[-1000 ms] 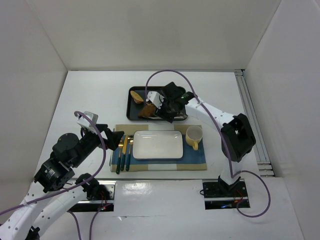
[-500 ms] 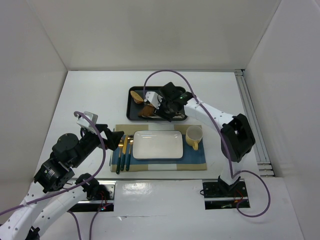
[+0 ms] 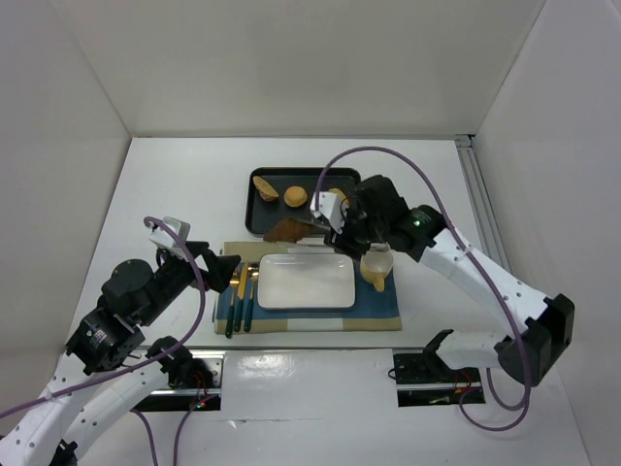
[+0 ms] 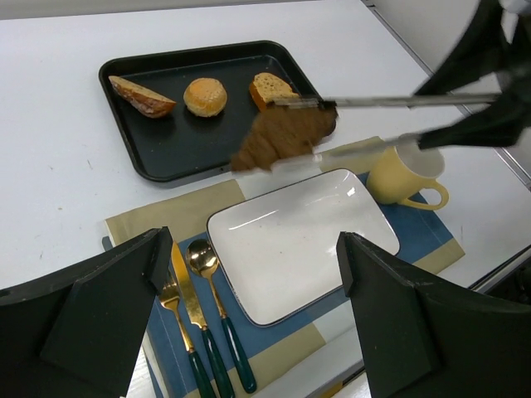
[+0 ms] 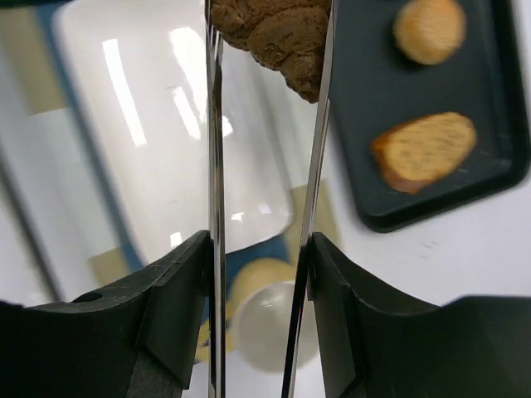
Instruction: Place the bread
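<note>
The bread (image 3: 284, 231) is clamped in the right pincer (image 3: 303, 225) and held in the air between the black tray (image 3: 250, 206), on the far side of the tabletop, and the white plate (image 3: 306, 282). Pickup is judged done, while lowering and release are not yet done. The left pincer (image 3: 228, 267) is held apart, empty, toward the near left corner.

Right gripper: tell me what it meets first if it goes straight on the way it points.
Apart from the bread it holds, the right gripper would probably meet the white plate first; height is unclear.

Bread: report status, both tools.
Left tool open. Right tool shut on bread, airborne by plate's far edge. Plate bare, path clear.
</note>
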### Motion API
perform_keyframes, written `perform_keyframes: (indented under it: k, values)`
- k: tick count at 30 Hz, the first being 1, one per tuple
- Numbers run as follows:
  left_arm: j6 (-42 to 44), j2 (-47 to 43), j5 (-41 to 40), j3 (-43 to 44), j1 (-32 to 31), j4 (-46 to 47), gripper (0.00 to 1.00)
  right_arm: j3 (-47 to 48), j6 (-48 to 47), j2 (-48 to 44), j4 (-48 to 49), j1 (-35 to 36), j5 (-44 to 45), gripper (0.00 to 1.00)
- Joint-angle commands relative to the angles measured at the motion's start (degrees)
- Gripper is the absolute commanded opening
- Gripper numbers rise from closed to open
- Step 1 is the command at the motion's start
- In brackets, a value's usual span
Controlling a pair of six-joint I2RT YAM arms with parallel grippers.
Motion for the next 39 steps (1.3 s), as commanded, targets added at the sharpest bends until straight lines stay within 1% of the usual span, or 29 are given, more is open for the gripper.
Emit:
perform_keyframes:
  k: [1,3,6,9,12,13,15,16,17,19,20,24,30,34,36,39]
  values:
    - [-0.3,0.5,-0.4,-0.4,0.3,1.5,1.00,-3.6,0.8,-1.8,-8.1,1.9,-9.1,0.32]
    - [-0.3,0.5,-0.4,-0.4,0.3,1.5,1.00,-5.2,0.8,-1.8,-9.9,2.7,-9.7,0.32]
    - [-0.3,0.5,-0.4,-0.4,0.3,1.5,1.00,-8.4,0.8,-1.8,-9.9,3.8,-9.7,0.32]
    - [-0.3,0.5,-0.4,-0.4,0.3,1.5,1.00,-10.3,1.9,-2.3,-7.4,3.8,-8.4,0.32]
    - [-0.3,0.5,-0.4,-0.4,0.3,1.5,1.00,-11.5,2.4,-1.8,-6.0,3.8,-7.2,0.34]
    - [-0.3,0.5,-0.4,-0.4,0.3,1.5,1.00,-11.5,2.4,-1.8,-6.0,3.8,-7.2,0.37]
    - [-0.3,0.5,-0.4,-0.4,0.3,1.5,1.00,-11.5,2.4,-1.2,-5.4,3.8,-7.2,0.45]
    - [-0.3,0.5,-0.4,-0.4,0.3,1.5,1.00,-11.5,2.4,-1.2,-5.4,3.8,-7.2,0.58]
    - [-0.3,0.5,-0.4,-0.4,0.3,1.5,1.00,-11.5,2.4,-1.2,-5.4,3.8,-6.7,0.63]
    - [-0.3,0.5,-0.4,-0.4,0.3,1.5,1.00,-11.5,2.4,-1.2,-5.4,3.8,-6.7,0.69]
    - [-0.3,0.5,-0.4,-0.4,0.3,1.5,1.00,-11.5,2.4,-1.2,-5.4,3.8,-6.7,0.69]
    - [-0.3,0.5,-0.4,-0.4,0.3,1.5,1.00,-11.0,2.4,-1.7,-6.0,3.8,-6.2,0.76]
    - [-0.3,0.5,-0.4,-0.4,0.3,1.5,1.00,-8.4,1.9,-2.8,-7.8,3.8,-7.2,0.76]
    - [-0.3,0.5,-0.4,-0.4,0.3,1.5,1.00,-2.6,1.9,-3.9,-10.8,3.8,-9.8,0.75]
    - [-0.3,0.5,-0.4,-0.4,0.3,1.5,1.00,-0.8,1.9,-5.2,-12.1,2.5,-11.8,0.75]
    - [-0.3,0.5,-0.4,-0.4,0.3,1.5,1.00,2.4,1.4,-7.0,-12.7,0.8,-12.4,0.75]
